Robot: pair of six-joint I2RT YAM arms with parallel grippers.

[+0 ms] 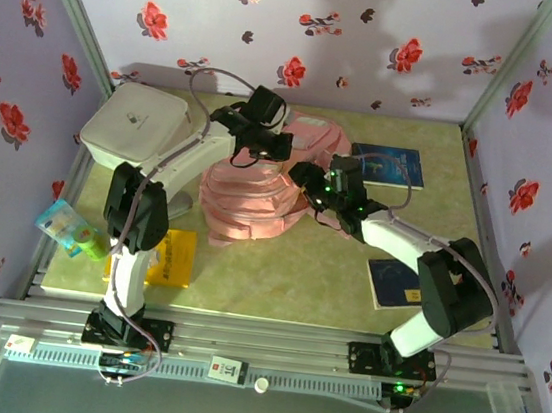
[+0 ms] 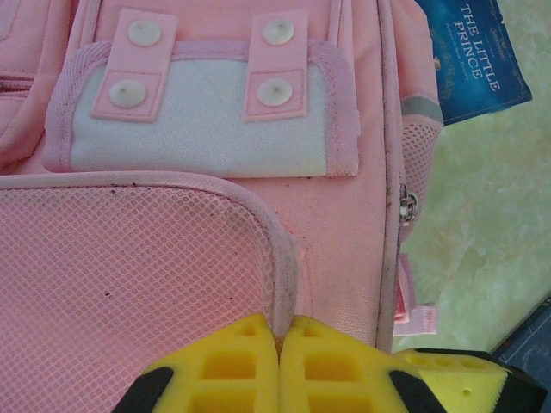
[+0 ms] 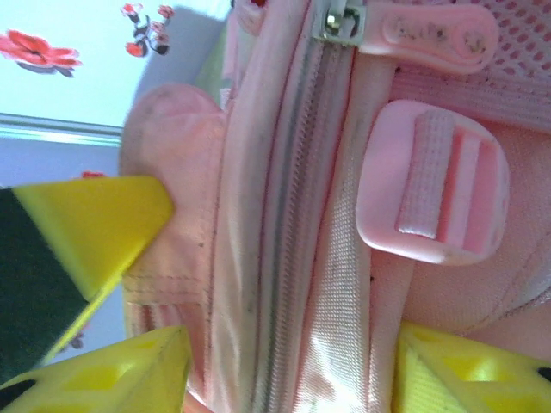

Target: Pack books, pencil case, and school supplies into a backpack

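The pale-pink backpack (image 1: 257,199) lies mid-table. My left gripper (image 1: 263,145) is at its far end; the left wrist view shows this gripper (image 2: 280,344) shut on the piping of the backpack's (image 2: 215,172) mesh pocket. My right gripper (image 1: 311,186) is at its right side; in the right wrist view it (image 3: 293,379) is closed on bunched fabric along the zip of the backpack (image 3: 301,215). One dark blue book (image 1: 390,165) (image 2: 478,52) lies far right, another (image 1: 395,282) lies near right, and a yellow book (image 1: 171,257) lies near left.
A white rounded box (image 1: 135,127) stands at the back left. A teal and green packet (image 1: 72,230) lies at the left edge. Floral walls close in the table on three sides. A pink zip pull (image 3: 430,34) and a strap buckle (image 3: 435,194) sit beside the right fingers.
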